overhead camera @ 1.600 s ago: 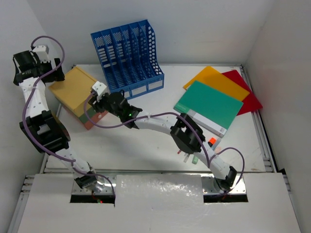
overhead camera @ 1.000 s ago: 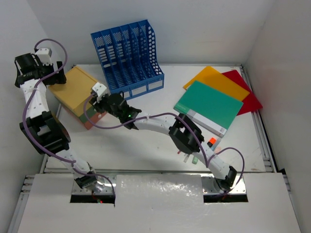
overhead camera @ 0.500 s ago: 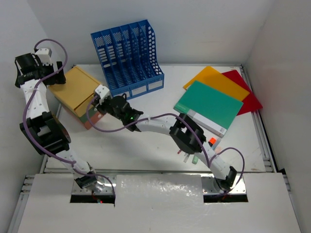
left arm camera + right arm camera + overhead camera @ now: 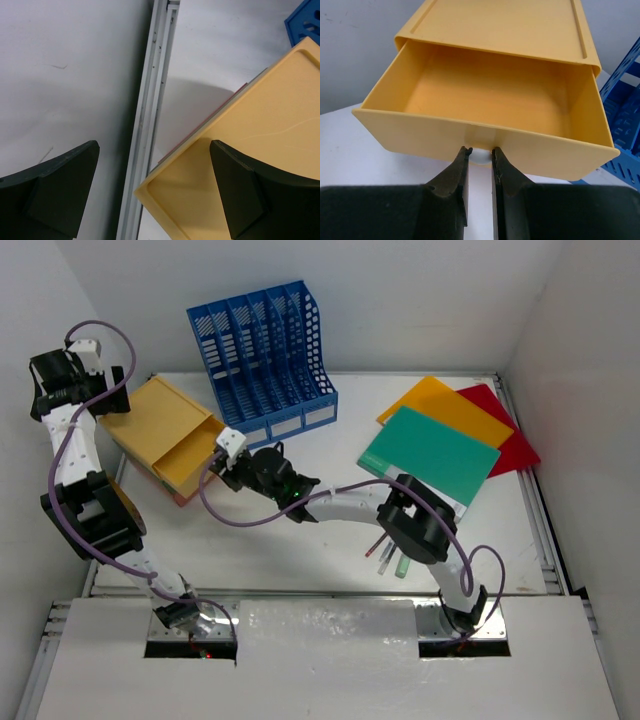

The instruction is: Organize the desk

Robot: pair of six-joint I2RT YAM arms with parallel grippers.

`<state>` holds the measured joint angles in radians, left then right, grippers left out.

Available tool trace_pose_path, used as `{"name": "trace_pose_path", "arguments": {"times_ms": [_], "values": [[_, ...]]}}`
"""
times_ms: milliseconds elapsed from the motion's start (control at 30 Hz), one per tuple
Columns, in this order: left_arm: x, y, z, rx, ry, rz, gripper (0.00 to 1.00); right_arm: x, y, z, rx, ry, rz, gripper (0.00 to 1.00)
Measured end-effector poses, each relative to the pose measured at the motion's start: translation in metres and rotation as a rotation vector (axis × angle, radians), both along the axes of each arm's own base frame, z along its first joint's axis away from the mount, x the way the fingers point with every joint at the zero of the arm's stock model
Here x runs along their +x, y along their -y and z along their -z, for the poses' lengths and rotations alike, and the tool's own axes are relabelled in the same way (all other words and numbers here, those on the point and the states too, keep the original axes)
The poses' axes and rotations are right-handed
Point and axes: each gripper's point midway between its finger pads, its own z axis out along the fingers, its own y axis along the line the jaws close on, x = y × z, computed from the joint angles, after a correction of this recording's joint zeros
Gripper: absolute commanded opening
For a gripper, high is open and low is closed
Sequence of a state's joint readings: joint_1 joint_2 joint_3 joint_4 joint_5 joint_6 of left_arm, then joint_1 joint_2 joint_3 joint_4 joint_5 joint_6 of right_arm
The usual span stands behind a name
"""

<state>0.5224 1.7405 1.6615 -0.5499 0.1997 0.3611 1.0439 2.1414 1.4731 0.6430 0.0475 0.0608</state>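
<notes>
The white desk (image 4: 300,540) holds a small drawer box (image 4: 150,415) at the far left. Its yellow top drawer (image 4: 195,455) stands pulled out and empty, also seen in the right wrist view (image 4: 490,95). My right gripper (image 4: 232,462) is shut on the drawer's small front handle (image 4: 479,152), with a finger (image 4: 451,180) on either side of it. My left gripper (image 4: 105,390) is open at the box's back corner (image 4: 260,150). One finger (image 4: 250,190) is over the yellow top and the other is beyond the desk's edge rail (image 4: 150,110).
A blue slotted file rack (image 4: 265,350) stands at the back, just right of the box. Green (image 4: 430,455), orange (image 4: 445,405) and red (image 4: 505,430) folders lie overlapped at the right. Several pens (image 4: 388,555) lie under my right arm. White walls enclose the desk.
My right gripper has drawn back toward the right and near side, and the yellow drawer has slid out of the box with it. The left gripper has barely moved.
</notes>
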Motion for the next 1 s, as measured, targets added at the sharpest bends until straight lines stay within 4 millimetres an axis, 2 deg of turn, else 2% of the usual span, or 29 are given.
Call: {"name": "trace_pose_path", "arguments": {"times_ms": [167,200,233,333,467,533,600,667,800,867,933,967,1000], "values": [[-0.001,-0.002,0.000,0.007,-0.003,-0.010,0.93,-0.003,0.004,0.001,-0.002,-0.005,-0.004,0.02],[-0.001,-0.002,0.000,0.008,-0.003,-0.011,0.93,-0.003,0.004,0.001,-0.002,-0.005,-0.005,0.05],[-0.001,-0.002,0.000,0.008,-0.003,-0.012,0.93,-0.004,0.004,0.001,-0.002,-0.006,-0.006,0.28],[-0.002,-0.003,-0.001,0.013,-0.004,-0.017,0.98,-0.007,0.008,0.002,-0.005,-0.021,-0.010,0.65],[-0.003,-0.004,-0.002,0.019,-0.005,-0.025,1.00,-0.019,0.022,0.008,-0.035,-0.049,-0.023,0.82],[-0.004,-0.005,-0.002,0.020,-0.007,-0.028,1.00,-0.028,0.038,0.009,-0.058,-0.063,-0.025,0.86],[-0.004,-0.006,-0.002,0.023,-0.009,-0.033,1.00,-0.039,0.057,0.006,-0.086,-0.077,-0.021,0.97],[-0.005,-0.007,-0.002,0.025,-0.010,-0.038,1.00,-0.047,0.079,-0.002,-0.113,-0.074,-0.006,0.99],[-0.005,-0.008,-0.004,0.028,-0.010,-0.050,1.00,-0.055,0.138,-0.025,-0.178,-0.077,0.118,0.99],[-0.005,-0.009,-0.009,0.029,-0.001,-0.053,1.00,-0.052,0.172,-0.029,-0.219,-0.104,0.205,0.99],[-0.005,-0.008,-0.017,0.031,0.018,-0.058,1.00,-0.038,0.217,-0.024,-0.267,-0.183,0.330,0.99],[-0.005,-0.008,-0.022,0.033,0.028,-0.061,1.00,-0.030,0.242,-0.016,-0.291,-0.233,0.399,0.94],[-0.006,-0.007,-0.027,0.032,0.040,-0.065,1.00,-0.022,0.269,-0.004,-0.309,-0.285,0.478,0.72]]}}
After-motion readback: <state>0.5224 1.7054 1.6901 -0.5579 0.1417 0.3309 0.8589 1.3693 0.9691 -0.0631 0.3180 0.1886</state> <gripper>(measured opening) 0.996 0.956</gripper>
